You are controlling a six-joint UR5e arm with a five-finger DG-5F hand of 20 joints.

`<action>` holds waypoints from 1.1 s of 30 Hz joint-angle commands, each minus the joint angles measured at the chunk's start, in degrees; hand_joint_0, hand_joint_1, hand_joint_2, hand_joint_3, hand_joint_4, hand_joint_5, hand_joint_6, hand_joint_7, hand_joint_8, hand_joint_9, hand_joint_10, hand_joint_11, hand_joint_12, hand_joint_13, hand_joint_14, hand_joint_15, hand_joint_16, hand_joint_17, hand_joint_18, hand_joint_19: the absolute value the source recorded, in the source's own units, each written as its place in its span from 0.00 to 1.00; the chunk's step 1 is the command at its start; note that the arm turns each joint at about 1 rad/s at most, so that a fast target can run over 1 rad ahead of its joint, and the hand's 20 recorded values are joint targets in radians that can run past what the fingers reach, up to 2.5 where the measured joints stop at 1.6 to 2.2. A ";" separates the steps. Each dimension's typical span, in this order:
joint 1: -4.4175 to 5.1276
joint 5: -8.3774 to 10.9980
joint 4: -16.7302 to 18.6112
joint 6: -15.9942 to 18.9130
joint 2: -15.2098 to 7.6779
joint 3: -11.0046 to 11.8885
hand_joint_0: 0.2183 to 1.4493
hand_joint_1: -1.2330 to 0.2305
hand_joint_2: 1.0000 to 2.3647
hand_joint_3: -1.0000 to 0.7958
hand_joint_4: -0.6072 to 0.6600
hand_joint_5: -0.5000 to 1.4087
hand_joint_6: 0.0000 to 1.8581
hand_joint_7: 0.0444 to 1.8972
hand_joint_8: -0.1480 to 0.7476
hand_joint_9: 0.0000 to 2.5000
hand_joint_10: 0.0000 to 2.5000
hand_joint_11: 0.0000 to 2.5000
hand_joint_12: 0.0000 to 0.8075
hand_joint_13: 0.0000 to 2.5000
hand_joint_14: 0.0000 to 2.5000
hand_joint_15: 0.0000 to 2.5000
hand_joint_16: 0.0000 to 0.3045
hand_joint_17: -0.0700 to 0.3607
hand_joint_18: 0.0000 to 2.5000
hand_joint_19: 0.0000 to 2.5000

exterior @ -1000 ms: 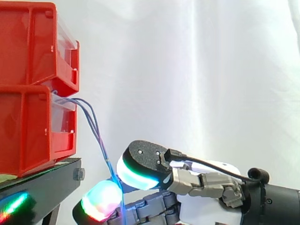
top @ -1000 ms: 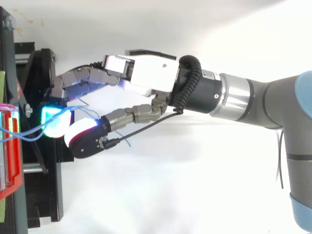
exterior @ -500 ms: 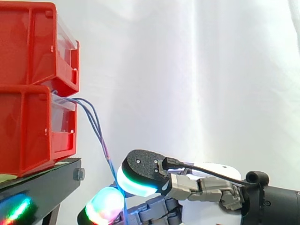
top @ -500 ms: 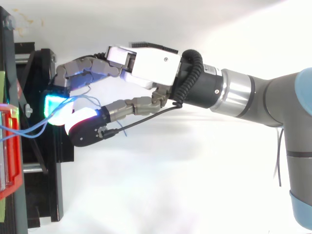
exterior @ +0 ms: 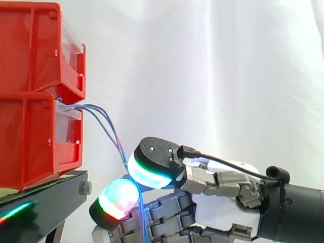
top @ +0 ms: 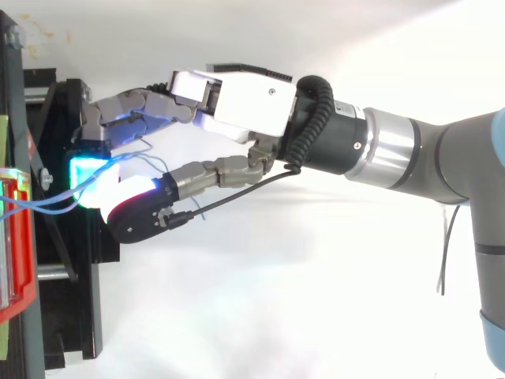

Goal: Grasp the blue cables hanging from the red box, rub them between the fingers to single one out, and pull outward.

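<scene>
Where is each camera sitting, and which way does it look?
Side view: beside the work, level, facing the red bins and white curtain; the hand reaches in from the right.
Top view: above, looking down; the hand and arm show.
Both share the hand pinching the blue cables.

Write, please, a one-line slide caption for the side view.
Robot hand pinching thin blue cables that hang from the lower red plastic bin on a black stand, before a white curtain.

blue cables [exterior: 110, 132] hidden within hand [top: 245, 103], red bins [exterior: 30, 136] cropped
</scene>
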 commanded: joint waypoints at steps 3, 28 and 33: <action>-0.11 -0.23 -0.39 0.03 0.89 -0.08 0.26 0.44 0.00 0.28 0.70 0.21 0.27 0.66 0.47 0.34 0.00 0.10 0.43 0.25 0.00 0.07 0.17 0.43 0.19 0.14; -1.78 7.33 -5.23 3.28 2.03 -0.08 0.21 0.46 0.00 0.28 0.73 0.20 0.27 0.61 0.49 0.33 0.00 0.10 0.46 0.25 0.00 0.09 0.18 0.45 0.20 0.14; -1.60 7.42 -5.31 3.46 2.03 -0.08 0.19 0.47 0.00 0.28 0.74 0.20 0.27 0.61 0.50 0.33 0.00 0.10 0.47 0.25 0.00 0.08 0.19 0.47 0.20 0.14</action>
